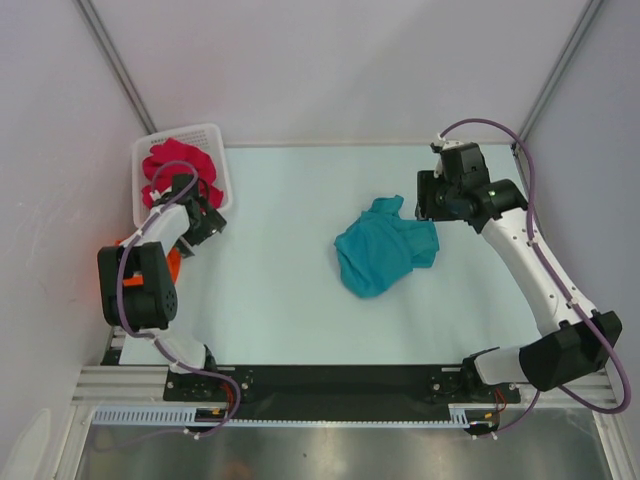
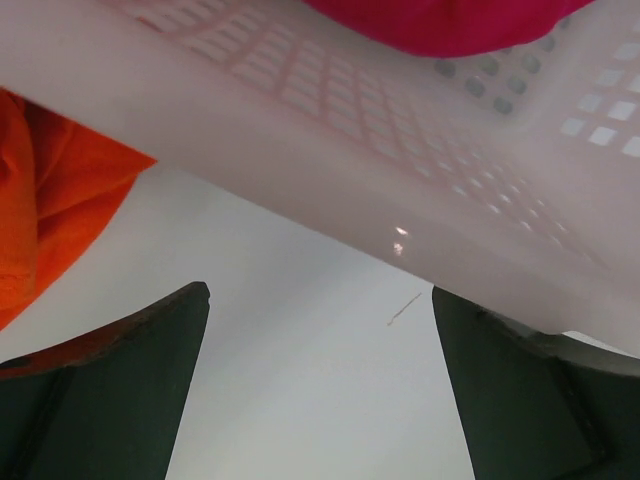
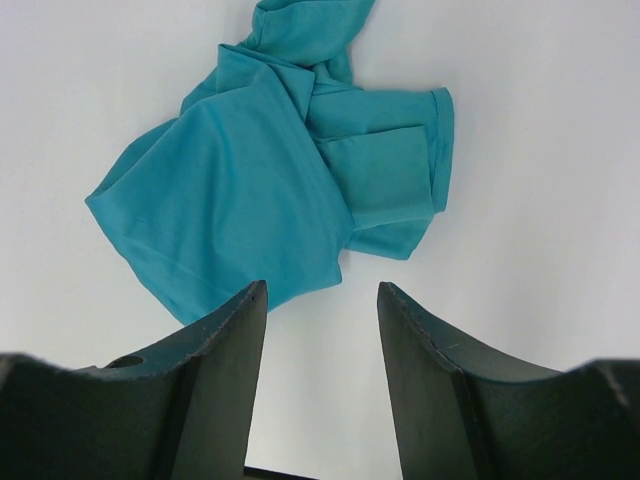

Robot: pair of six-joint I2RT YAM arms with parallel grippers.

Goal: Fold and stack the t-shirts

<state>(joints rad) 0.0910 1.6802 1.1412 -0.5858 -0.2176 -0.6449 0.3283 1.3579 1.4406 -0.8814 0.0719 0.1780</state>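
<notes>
A crumpled teal-blue t-shirt [image 1: 383, 250] [image 3: 260, 190] lies on the table, right of centre. My right gripper [image 1: 424, 205] [image 3: 322, 290] hovers just beside its right edge, open, with only bare table between its fingers. A crimson-pink t-shirt [image 1: 178, 163] [image 2: 450, 25] is bunched inside the white lattice basket [image 1: 222, 160] [image 2: 400, 130] at the back left. A bright orange t-shirt [image 1: 172, 264] [image 2: 50, 200] lies beside the basket, mostly hidden behind my left arm. My left gripper [image 1: 203, 222] [image 2: 320, 300] is low by the basket's front wall, wide open and holding nothing.
The pale table [image 1: 280, 300] is bounded by white walls on the left, back and right. The arm bases sit on a black rail [image 1: 330, 380] at the near edge. A purple cable [image 1: 525, 170] loops over the right arm.
</notes>
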